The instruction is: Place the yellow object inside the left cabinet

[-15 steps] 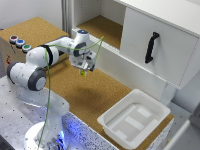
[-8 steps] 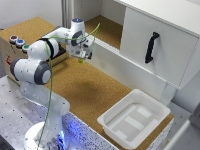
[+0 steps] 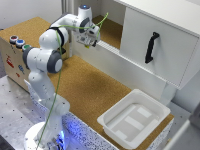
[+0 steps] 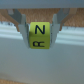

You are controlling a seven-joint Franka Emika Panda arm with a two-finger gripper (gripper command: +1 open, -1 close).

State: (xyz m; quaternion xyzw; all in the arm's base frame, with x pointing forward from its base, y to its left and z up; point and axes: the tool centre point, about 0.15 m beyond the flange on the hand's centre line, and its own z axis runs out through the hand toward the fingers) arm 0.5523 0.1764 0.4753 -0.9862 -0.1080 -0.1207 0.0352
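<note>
Yellow object (image 4: pixel 39 36) clamped between gripper (image 3: pixel 91 43) fingers (image 4: pixel 21 22), lettered face toward wrist camera, held in the air at the front lip of the left cabinet (image 3: pixel 111 27), not yet over its cork floor. Main risk: clipping the white front wall (image 4: pixel 42 60) of the cabinet if lowered too soon, knocking block out of grasp or twisting it; release before clearing the lip likely drops it onto the counter (image 3: pixel 85 85) outside. Also possible snag from the yellow-green cable (image 3: pixel 102 21) looping by the wrist near the opening. Versus earlier frames: arm raised and swung from over the counter toward the cabinet opening, wrist now much closer to the compartment, block carried along. White tray (image 3: pixel 134 120) and the door with black handle (image 3: pixel 151 46) unchanged.
</note>
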